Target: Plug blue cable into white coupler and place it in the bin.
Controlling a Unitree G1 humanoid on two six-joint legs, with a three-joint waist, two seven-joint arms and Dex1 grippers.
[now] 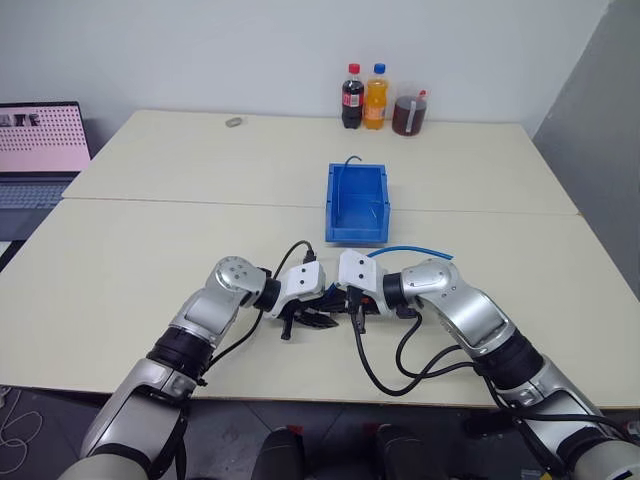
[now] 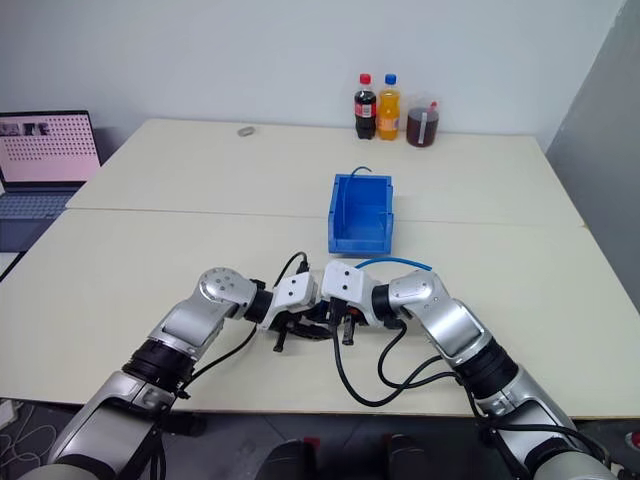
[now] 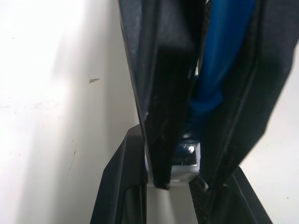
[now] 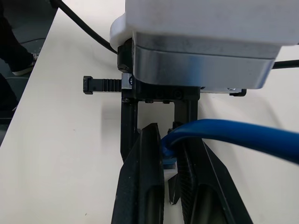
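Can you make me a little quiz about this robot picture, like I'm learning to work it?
1. True or false: the small open-top blue plastic bin stands nearer the wall than the clear jar of dark drink.
2. Which of the robot's grippers clamps the thin bright-blue network cable?
3. The blue-capped plastic bottle holds a drink that is: A green, B orange, C blue.

Key: 1 false; 2 the right gripper; 3 B.
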